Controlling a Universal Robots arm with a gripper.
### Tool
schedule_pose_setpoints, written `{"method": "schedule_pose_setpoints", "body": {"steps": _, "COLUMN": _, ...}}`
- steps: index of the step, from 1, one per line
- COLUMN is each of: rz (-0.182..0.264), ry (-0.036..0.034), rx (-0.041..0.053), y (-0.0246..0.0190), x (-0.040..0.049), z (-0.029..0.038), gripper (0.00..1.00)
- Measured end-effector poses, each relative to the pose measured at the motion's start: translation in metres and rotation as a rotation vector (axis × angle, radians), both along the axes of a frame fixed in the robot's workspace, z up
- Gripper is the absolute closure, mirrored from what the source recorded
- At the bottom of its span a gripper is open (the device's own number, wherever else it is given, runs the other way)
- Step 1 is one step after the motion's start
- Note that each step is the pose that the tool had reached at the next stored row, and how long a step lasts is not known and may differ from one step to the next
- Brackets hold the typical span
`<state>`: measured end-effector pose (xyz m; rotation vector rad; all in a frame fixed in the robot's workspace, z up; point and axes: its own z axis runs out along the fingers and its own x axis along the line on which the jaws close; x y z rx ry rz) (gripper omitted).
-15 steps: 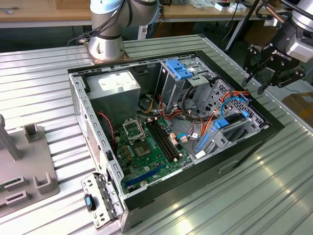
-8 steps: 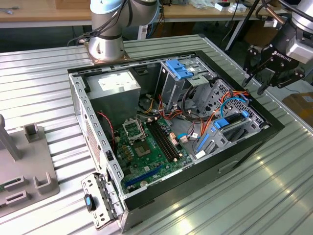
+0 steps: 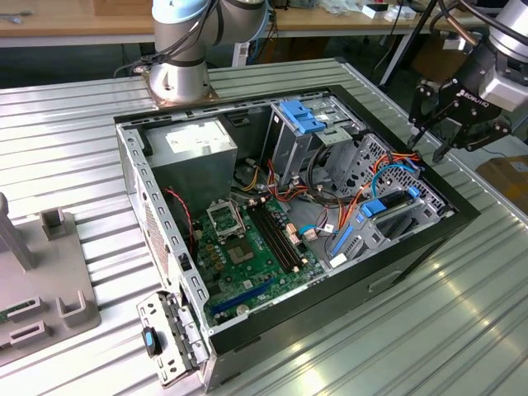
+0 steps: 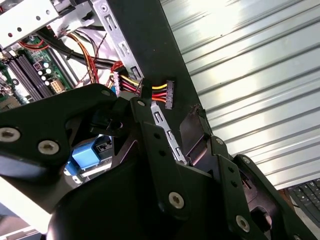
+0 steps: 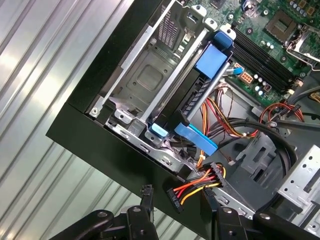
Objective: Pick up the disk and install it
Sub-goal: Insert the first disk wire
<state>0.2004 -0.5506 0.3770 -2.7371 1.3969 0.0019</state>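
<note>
The disk (image 3: pixel 394 216) is a dark-grey drive with blue rails and a blue end tab. It sits on edge in a slot of the metal drive cage (image 3: pixel 417 216) at the corner of the open computer case (image 3: pixel 346 285) on the exterior view's right. In the first wrist view the disk (image 5: pixel 200 97) lies beside a bare metal bay (image 5: pixel 145 80). My gripper (image 3: pixel 429 148) hovers above the case's wall at the exterior view's right, apart from the disk. It is open, and in the first wrist view the gripper (image 5: pixel 175 197) holds nothing.
A loose power connector (image 5: pixel 174 196) with red, yellow and black wires hangs by the case wall under my fingers. A taller cage with a blue latch (image 3: pixel 301 115), the motherboard (image 3: pixel 247 239) and orange and blue cables fill the case. A grey fixture (image 3: pixel 41 280) stands on the ribbed metal table (image 3: pixel 66 157).
</note>
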Motion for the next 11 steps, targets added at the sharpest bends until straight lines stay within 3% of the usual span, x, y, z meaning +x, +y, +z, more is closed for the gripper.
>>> {"method": "schedule_pose_setpoints", "body": {"steps": 6, "rz": 0.012, "ry": 0.0001, "rx": 0.0001, "y": 0.0001, "x": 0.0041, "z": -0.0015, "gripper": 0.50}}
{"method": "schedule_pose_setpoints", "body": {"steps": 9, "rz": 0.043, "ry": 0.0001, "rx": 0.0002, "y": 0.0000, "x": 0.0041, "z": -0.0046, "gripper": 0.50}}
{"method": "schedule_pose_setpoints", "body": {"steps": 11, "rz": 0.098, "ry": 0.0000, "rx": -0.0003, "y": 0.0001, "x": 0.0041, "z": -0.0067, "gripper": 0.50}}
